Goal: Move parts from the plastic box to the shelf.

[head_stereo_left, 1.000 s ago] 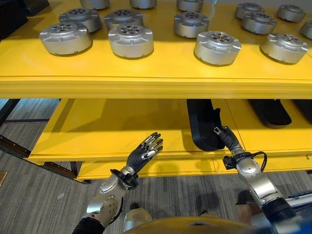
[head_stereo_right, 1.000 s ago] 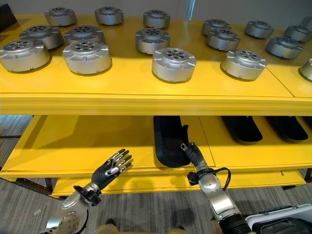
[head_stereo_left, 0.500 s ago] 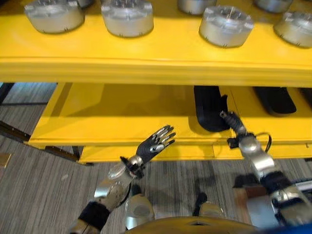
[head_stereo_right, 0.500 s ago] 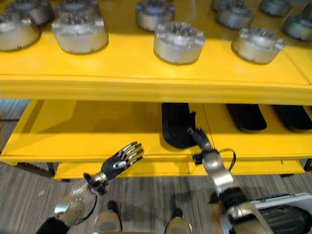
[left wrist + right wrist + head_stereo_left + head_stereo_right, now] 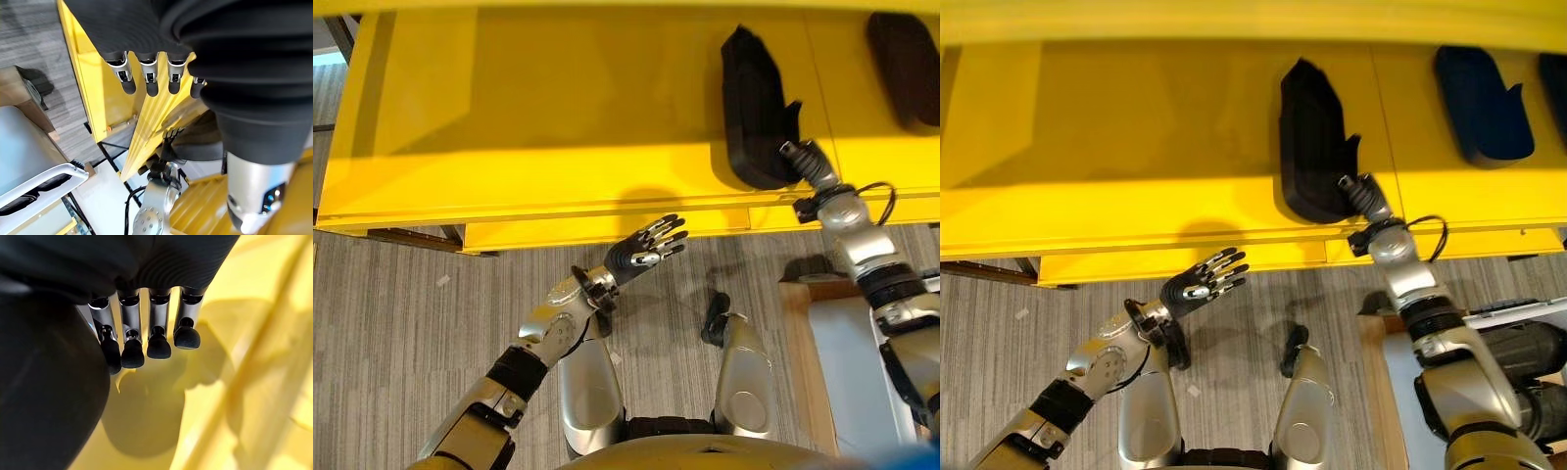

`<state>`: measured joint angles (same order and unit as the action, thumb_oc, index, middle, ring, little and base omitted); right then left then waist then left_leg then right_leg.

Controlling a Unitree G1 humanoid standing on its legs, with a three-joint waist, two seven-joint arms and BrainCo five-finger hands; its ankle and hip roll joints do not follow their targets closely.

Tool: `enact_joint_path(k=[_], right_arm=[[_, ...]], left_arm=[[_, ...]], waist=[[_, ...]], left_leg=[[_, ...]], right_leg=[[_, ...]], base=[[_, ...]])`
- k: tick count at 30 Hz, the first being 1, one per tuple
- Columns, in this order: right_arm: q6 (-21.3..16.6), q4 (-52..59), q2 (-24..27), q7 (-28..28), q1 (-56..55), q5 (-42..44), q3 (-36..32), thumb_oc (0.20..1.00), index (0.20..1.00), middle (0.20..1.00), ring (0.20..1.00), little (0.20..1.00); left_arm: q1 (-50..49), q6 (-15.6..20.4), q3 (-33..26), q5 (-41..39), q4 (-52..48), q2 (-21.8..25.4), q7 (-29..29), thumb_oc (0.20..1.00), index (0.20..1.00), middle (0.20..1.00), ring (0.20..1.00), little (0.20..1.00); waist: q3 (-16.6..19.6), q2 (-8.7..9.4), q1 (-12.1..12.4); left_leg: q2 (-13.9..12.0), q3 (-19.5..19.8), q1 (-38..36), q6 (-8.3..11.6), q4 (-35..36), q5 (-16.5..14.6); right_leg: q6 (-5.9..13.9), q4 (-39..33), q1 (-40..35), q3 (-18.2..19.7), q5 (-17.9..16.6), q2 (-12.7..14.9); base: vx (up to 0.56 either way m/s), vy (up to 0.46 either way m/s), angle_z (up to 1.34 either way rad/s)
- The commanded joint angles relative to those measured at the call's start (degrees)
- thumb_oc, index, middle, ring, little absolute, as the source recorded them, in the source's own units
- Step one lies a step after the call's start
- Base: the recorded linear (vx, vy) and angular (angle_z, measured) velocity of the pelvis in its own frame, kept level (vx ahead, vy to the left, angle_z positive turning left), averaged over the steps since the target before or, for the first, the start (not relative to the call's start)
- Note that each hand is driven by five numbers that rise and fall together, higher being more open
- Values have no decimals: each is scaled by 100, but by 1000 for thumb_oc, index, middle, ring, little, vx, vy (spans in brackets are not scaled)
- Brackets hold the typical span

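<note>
Yellow shelf (image 5: 558, 117) spans the top of the frame. A black part (image 5: 756, 108) is held above it, upper right of centre, its near end at the shelf's front edge. A second black part (image 5: 904, 49) sits at the far upper right, well apart from the first.

Right hand (image 5: 806, 160) comes in from the right side and sits at the near right corner of the first black part. From the head views I can't tell if it touches. In its own wrist view the fingers (image 5: 159, 340) hang fairly straight against the black part, gripping it: held.

Left hand (image 5: 646, 252) hovers lower centre, just in front of the shelf's front edge, over the grey floor (image 5: 401, 294). Fingers (image 5: 146, 78) spread and straight, holding nothing.

Box (image 5: 857, 362) with a wooden edge at lower right of the frame, beside the right arm.
</note>
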<state>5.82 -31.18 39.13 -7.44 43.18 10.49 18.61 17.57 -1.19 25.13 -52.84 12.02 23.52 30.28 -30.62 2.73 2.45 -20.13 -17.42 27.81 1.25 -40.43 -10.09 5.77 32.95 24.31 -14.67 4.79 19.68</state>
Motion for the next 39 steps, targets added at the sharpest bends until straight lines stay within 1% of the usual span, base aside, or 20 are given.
enact_joint_path(k=[1,4,6,8,12,13,16,18,24,25,28,30,32,35,39], right_arm=[[-239,20,291,-142,499,304,-102,200,200,200,200,200],[-238,-159,439,-136,749,319,-36,200,200,200,200,200],[-258,-335,629,-157,971,362,92,200,200,200,200,200],[-205,-457,727,-235,1183,310,196,200,200,200,200,200],[-90,-772,841,-273,1760,37,401,200,200,200,200,200],[-30,-932,877,-261,2043,-95,551,200,200,200,200,200],[22,-1137,924,-253,2422,-227,808,200,200,200,200,200],[104,-1216,940,-217,2583,-290,902,200,200,200,200,200],[216,-1636,881,-310,3183,-500,1280,200,200,200,200,200],[270,-1760,849,-302,3358,-617,1396,200,200,200,200,200],[357,-1889,800,-329,3520,-606,1519,200,200,200,200,200],[383,-1993,793,-281,3606,-652,1592,200,200,200,200,200],[394,-2123,764,-254,3687,-693,1686,200,200,200,200,200],[467,-2275,726,-220,3697,-831,1757,200,200,200,200,200],[479,-2459,679,-207,3645,-808,1809,200,200,200,200,200]], left_arm=[[-105,359,312,-151,-588,-22,-181,1000,1000,1000,1000,1000],[-10,380,372,-196,-676,-11,-293,1000,1000,1000,1000,1000],[26,443,411,-275,-674,10,-377,1000,1000,1000,1000,1000],[32,439,399,-302,-635,38,-353,1000,1000,1000,1000,1000],[64,433,447,-318,-610,98,-319,1000,1000,1000,1000,1000],[82,441,490,-350,-618,141,-315,1000,1000,1000,1000,1000],[67,413,500,-447,-652,211,-394,1000,1000,1000,1000,1000],[69,357,480,-543,-646,246,-423,1000,1000,1000,1000,1000],[72,362,587,-585,-623,287,-394,1000,1000,1000,1000,1000],[81,360,642,-623,-609,305,-429,1000,1000,1000,1000,1000],[86,316,702,-598,-609,313,-505,1000,1000,1000,1000,1000],[58,355,751,-483,-611,337,-524,1000,1000,1000,1000,1000],[48,410,790,-538,-584,339,-523,1000,1000,1000,1000,1000],[43,478,802,-688,-575,357,-558,1000,1000,1000,1000,1000],[59,474,804,-746,-502,303,-508,1000,1000,1000,1000,1000]], waist=[[218,-9,138],[174,-20,156],[135,-20,177],[131,-16,205],[100,-35,253],[89,-39,283],[87,-45,330],[87,-37,354],[87,-53,442],[87,-72,463],[86,-99,482],[86,-132,490],[86,-186,490],[85,-265,479],[85,-294,484]], left_leg=[[-239,-245,-562,188,-18,-359],[-230,-139,-360,185,-219,-473],[-219,-30,-181,180,-408,-580],[-179,48,-82,174,-481,-635],[-169,95,-20,214,-478,-642],[-167,106,-15,236,-463,-635],[-154,102,-39,265,-371,-595],[-144,98,-56,271,-324,-581],[-70,112,-104,275,-198,-526],[-29,123,-112,272,-156,-510],[8,135,-130,272,-90,-488],[16,123,-157,279,-54,-472],[32,105,-197,289,-2,-447],[59,89,-229,297,53,-419],[57,73,-280,316,124,-381]], right_leg=[[67,929,-164,-291,678,114],[51,1126,31,-229,748,129],[41,1291,211,-156,796,133],[41,1363,329,-101,806,105],[56,1396,451,-43,795,87],[62,1396,478,-35,782,87],[76,1356,489,-29,758,67],[86,1332,487,-29,744,62],[88,1307,492,-16,723,20],[82,1288,488,-14,722,-1],[87,1269,499,-7,714,-8],[80,1256,492,-16,720,0],[75,1251,483,-20,732,21],[71,1250,485,-2,747,53],[78,1214,459,-8,736,87]], base=[[-91,31,1],[-57,24,-4],[-43,6,-4],[0,0,0],[-6,-2,-1],[0,0,0],[0,0,0],[0,0,0],[39,-21,0],[52,-9,1],[26,0,0],[15,19,-1],[34,58,-1],[32,49,2],[26,19,-1]])
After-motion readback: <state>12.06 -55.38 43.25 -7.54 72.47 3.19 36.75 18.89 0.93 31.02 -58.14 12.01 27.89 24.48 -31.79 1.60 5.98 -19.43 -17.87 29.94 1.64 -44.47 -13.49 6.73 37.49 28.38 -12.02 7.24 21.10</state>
